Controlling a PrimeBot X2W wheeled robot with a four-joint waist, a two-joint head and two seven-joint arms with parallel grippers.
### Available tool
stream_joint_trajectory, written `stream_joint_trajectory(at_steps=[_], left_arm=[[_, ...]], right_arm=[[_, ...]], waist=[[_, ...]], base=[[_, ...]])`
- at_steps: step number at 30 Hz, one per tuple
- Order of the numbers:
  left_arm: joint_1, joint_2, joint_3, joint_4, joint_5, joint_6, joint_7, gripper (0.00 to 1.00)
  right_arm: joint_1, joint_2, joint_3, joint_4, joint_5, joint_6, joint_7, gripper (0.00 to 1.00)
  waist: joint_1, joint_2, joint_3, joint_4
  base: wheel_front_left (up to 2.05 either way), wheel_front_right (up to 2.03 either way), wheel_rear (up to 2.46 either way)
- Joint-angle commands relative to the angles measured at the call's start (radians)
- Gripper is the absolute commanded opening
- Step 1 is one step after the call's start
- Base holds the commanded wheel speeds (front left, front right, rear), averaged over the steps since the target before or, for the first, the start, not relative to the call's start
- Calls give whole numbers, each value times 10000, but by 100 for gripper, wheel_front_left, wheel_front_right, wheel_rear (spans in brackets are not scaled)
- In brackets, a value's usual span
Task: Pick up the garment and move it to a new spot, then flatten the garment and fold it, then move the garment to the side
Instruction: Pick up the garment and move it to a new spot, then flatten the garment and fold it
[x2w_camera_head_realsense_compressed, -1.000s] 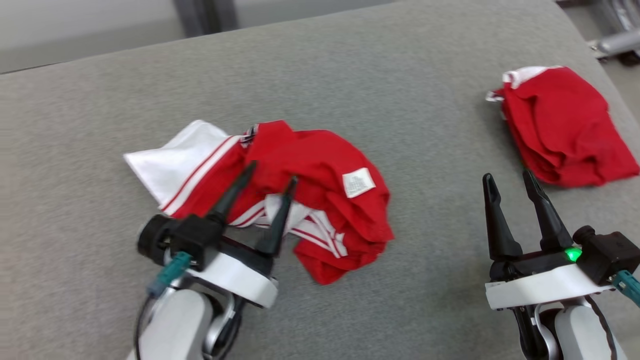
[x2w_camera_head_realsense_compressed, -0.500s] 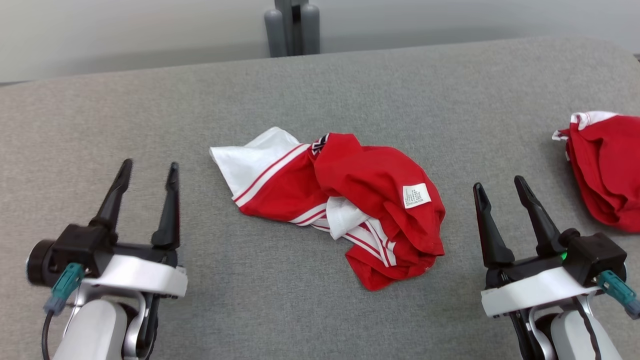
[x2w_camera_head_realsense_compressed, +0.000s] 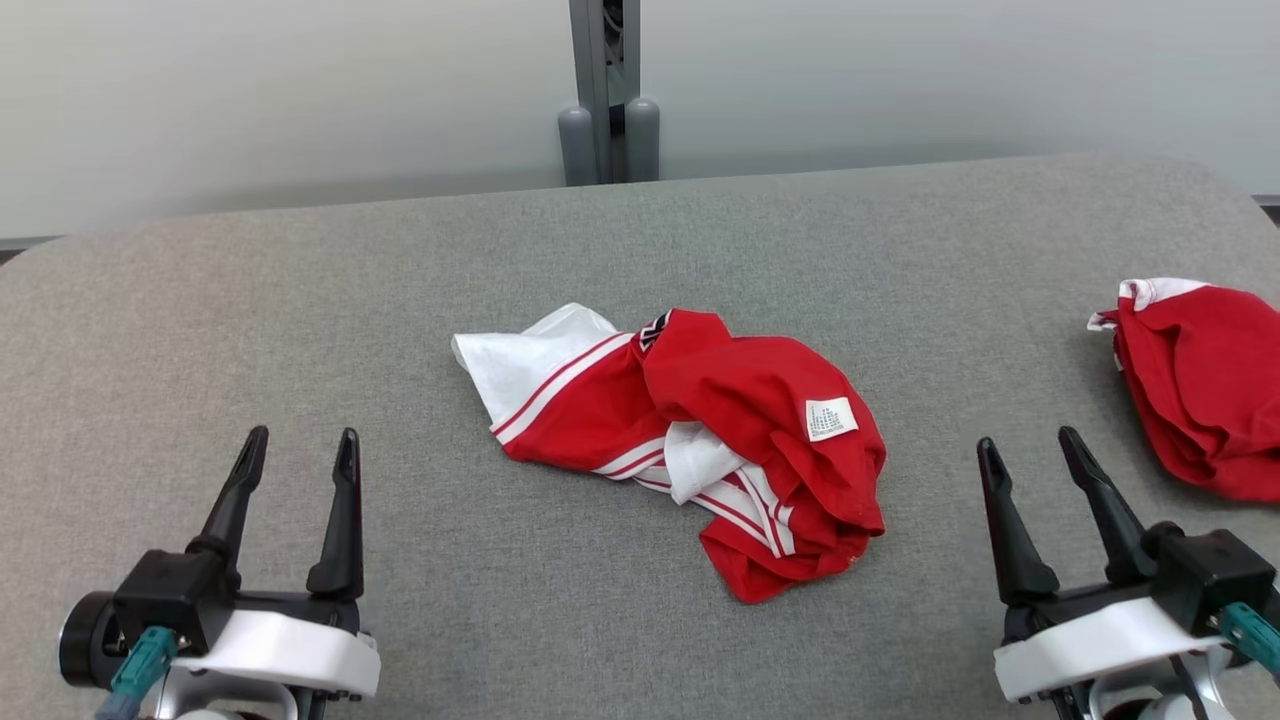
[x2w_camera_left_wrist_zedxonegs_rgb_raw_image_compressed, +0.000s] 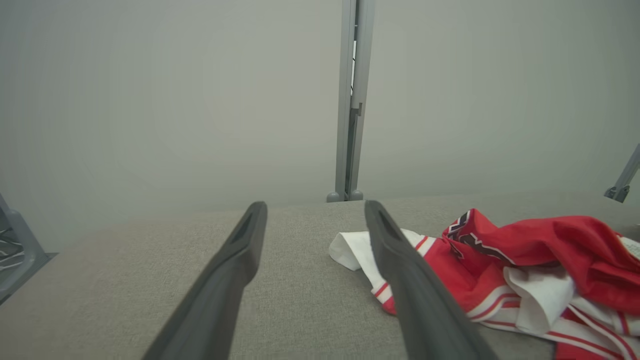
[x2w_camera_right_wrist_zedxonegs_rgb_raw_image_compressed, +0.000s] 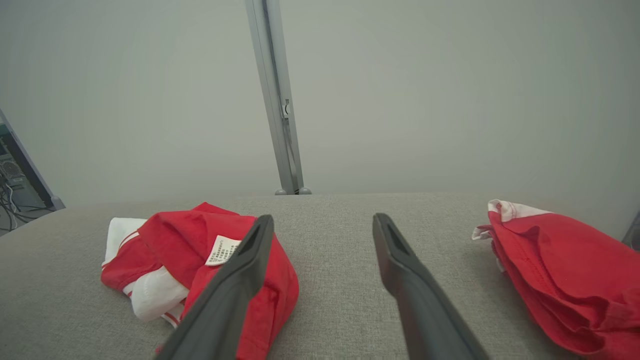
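While the garment (x2w_camera_head_realsense_compressed: 690, 430) lies crumpled at the centre of the grey worktop (x2w_camera_head_realsense_compressed: 300, 290), red with white striped panels and a white label (x2w_camera_head_realsense_compressed: 831, 418) facing up, both tools stand well apart from it. The left tool (x2w_camera_head_realsense_compressed: 303, 434), at 8 o'clock in the head view, has its fingers spread and empty. So has the right tool (x2w_camera_head_realsense_compressed: 1026, 438), at 4 o'clock. A second red heap (x2w_camera_head_realsense_compressed: 1200, 380) lies at 3 o'clock, near the worktop's edge. A grey post (x2w_camera_head_realsense_compressed: 608, 90) rises at 12 o'clock.
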Motion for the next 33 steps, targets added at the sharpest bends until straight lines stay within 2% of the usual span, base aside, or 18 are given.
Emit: stream_joint_trajectory(at_steps=[1, 12, 33], left_arm=[[71, 83, 16, -80, -10, 28, 35, 100], [297, 136, -138, -430, 49, 176, 291, 100], [372, 204, -306, -442, 114, 426, 501, 100]], right_arm=[[114, -74, -49, -59, -38, 2, 64, 100], [527, -71, -161, -496, 40, 2, 351, 100], [548, -72, -37, -459, 203, 2, 331, 100]], waist=[[0, -1, -40, -5], [0, -1, -205, -101], [0, -1, -458, -94]], base=[[0, 0, 0], [0, 0, 0], [0, 0, 0]])
